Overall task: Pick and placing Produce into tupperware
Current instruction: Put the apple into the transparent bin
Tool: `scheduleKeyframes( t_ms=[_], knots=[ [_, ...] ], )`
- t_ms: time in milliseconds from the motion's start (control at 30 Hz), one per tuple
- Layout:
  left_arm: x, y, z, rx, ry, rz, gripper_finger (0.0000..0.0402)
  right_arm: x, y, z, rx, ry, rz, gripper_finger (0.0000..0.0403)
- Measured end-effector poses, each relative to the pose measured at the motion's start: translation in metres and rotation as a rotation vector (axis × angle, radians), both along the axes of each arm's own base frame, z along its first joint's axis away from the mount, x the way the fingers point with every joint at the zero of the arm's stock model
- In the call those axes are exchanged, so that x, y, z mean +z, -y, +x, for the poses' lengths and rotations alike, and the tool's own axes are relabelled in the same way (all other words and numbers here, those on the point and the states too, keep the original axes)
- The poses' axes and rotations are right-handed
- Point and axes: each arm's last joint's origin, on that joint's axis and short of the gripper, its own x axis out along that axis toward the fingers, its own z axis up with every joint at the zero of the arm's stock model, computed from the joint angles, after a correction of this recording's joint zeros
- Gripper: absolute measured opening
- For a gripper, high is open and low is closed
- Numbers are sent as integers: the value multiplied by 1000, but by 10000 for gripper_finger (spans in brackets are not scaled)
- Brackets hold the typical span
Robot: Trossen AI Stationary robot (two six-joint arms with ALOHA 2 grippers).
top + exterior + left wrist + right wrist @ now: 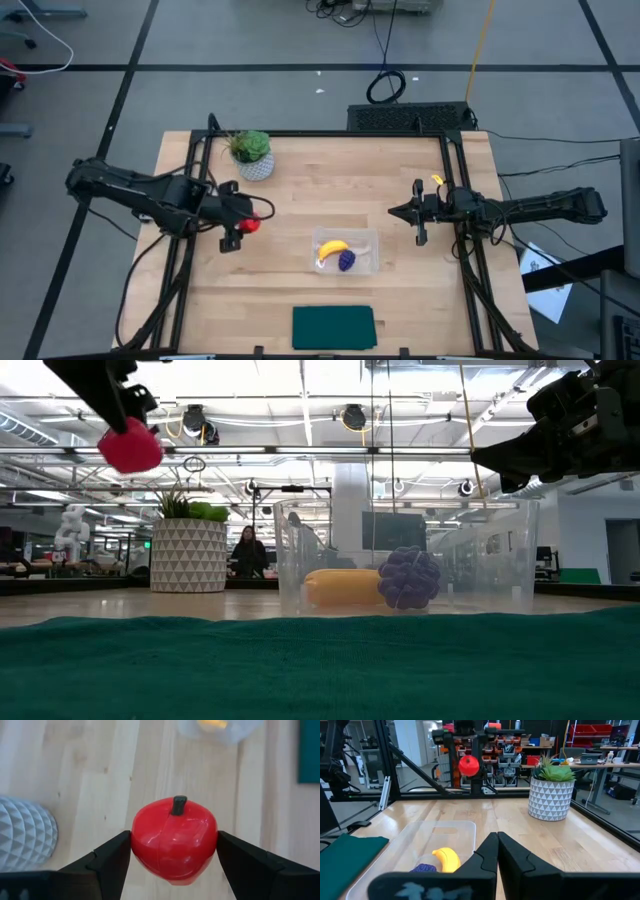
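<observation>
My left gripper [243, 226] is over the table's left part, shut on the red round fruit [174, 840], which hangs high above the wood in the low view [130, 448]. The clear tupperware [370, 240] sits near the table's middle. In it lie the yellow banana [333, 249] and the purple grape bunch [346, 261], side by side on its floor [408, 577]. My right gripper [392, 212] waits shut at the table's right, above and to the right of the tupperware. My left gripper pinches the red fruit between its two fingers [112, 862], one on each opposite side of the round body [142, 842]. The fingers slant down from the table's left. The fruit is lifted clear of the table, with its dark stem [178, 805] showing in the wrist view.
A green potted plant in a white patterned pot [252, 153] stands at the far left of the table. A dark green mat [333, 327] lies at the near edge. Black frame rails run along both table sides. A person [245, 550] shows in the room beyond.
</observation>
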Motion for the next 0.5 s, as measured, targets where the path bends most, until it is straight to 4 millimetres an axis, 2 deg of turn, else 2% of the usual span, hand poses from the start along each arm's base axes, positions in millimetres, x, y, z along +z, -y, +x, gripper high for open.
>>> scheduleKeyframes(
  t_ms=[500],
  knots=[
    [35,-5,-20,-116,322,49,276,0,0,0,0,-1,0,0]
  ],
)
